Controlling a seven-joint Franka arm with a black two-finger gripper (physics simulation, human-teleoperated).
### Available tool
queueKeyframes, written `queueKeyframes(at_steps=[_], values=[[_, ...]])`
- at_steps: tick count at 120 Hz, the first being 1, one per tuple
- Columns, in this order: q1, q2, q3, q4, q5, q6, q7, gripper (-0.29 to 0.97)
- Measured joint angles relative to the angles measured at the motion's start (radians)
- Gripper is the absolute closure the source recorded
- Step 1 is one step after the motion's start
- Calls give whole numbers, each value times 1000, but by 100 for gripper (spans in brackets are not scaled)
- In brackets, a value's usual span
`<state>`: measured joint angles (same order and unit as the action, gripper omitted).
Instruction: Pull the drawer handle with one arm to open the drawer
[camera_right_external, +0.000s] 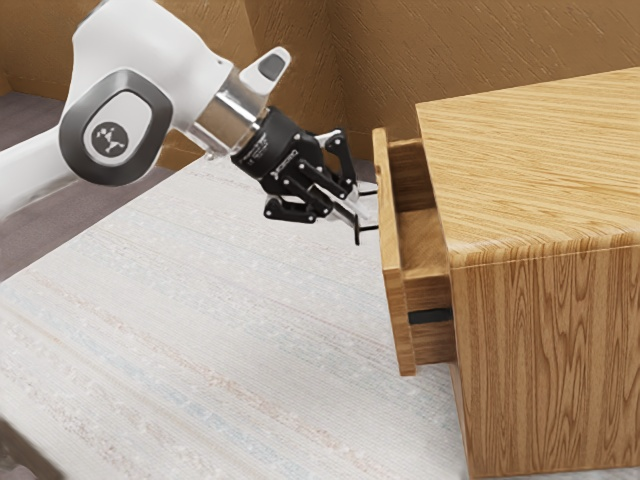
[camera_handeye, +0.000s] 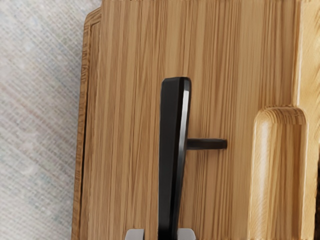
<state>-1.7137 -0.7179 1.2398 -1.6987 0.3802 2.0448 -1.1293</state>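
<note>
A wooden cabinet (camera_right_external: 545, 300) stands at the exterior view's right. Its top drawer (camera_right_external: 393, 262) is pulled partway out, and the inside wall shows behind the drawer front. A thin black handle (camera_right_external: 359, 222) sticks out from that front. My black gripper (camera_right_external: 349, 208) reaches in from the left and is shut on the handle. In the wrist view the handle bar (camera_handeye: 173, 150) runs straight out from under my hand across the drawer front (camera_handeye: 125, 125). A short black post (camera_handeye: 207, 144) joins the bar to the wood, and grey fingertips (camera_handeye: 135, 234) flank the bar.
The cabinet rests on a pale woven surface (camera_right_external: 200, 330) that stretches out to the exterior view's left and front. Brown walls (camera_right_external: 400, 50) rise behind. The cabinet's lower front (camera_right_external: 520, 400) is a plain wooden panel.
</note>
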Motion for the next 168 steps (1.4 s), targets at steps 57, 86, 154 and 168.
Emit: queueKeyframes(at_steps=[57, 86, 154, 168], values=[[119, 0, -55, -68, -12, 0, 1, 70], [201, -1, -111, -103, -29, 0, 4, 70], [336, -4, -181, -167, -48, -2, 9, 70], [359, -6, -188, -179, -50, -3, 10, 70]])
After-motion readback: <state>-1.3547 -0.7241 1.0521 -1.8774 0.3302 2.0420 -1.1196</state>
